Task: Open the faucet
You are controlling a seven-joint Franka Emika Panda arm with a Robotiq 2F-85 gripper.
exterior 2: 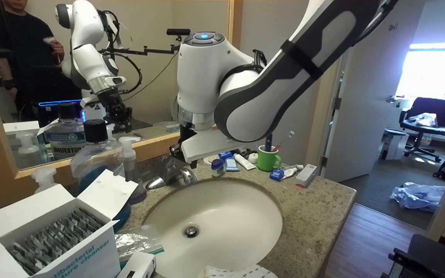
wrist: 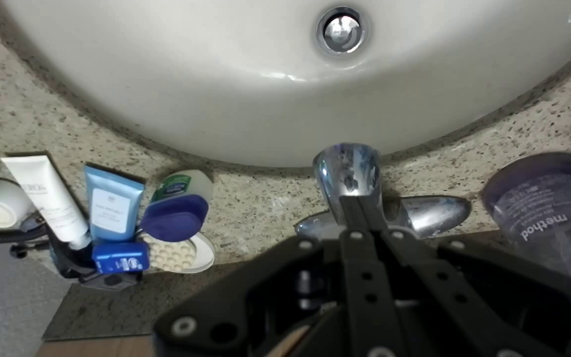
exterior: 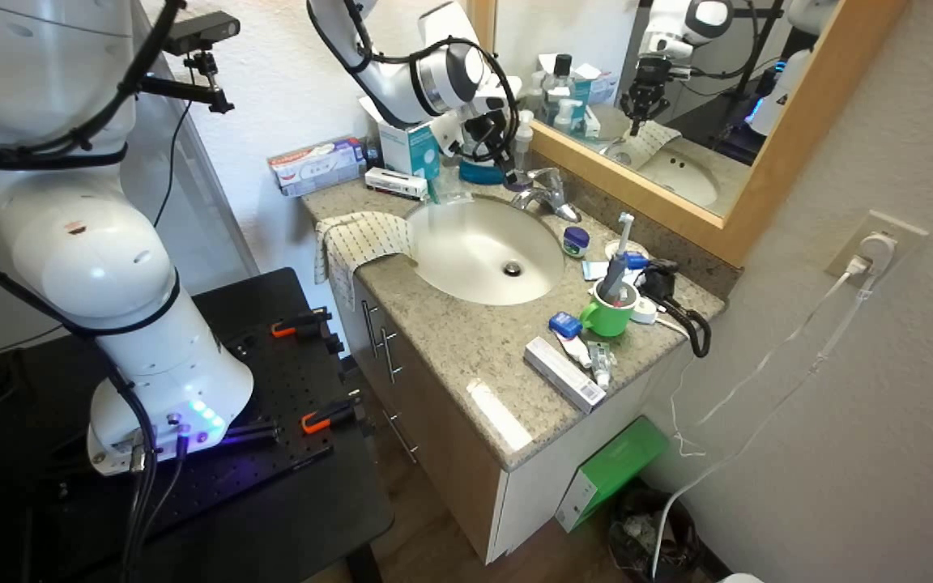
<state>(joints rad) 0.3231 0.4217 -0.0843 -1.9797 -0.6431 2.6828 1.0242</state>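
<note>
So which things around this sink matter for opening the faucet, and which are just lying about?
For the job:
faucet
hand

Just lying about:
green mug
blue-lidded jar
light blue tube
patterned cloth
open white box
black-capped bottle

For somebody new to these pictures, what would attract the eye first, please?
Probably the big white robot arm, which reaches over the counter with its gripper close to the chrome faucet. Next might come the bright green mug on the counter and, across the basin, the open box of packets.
</note>
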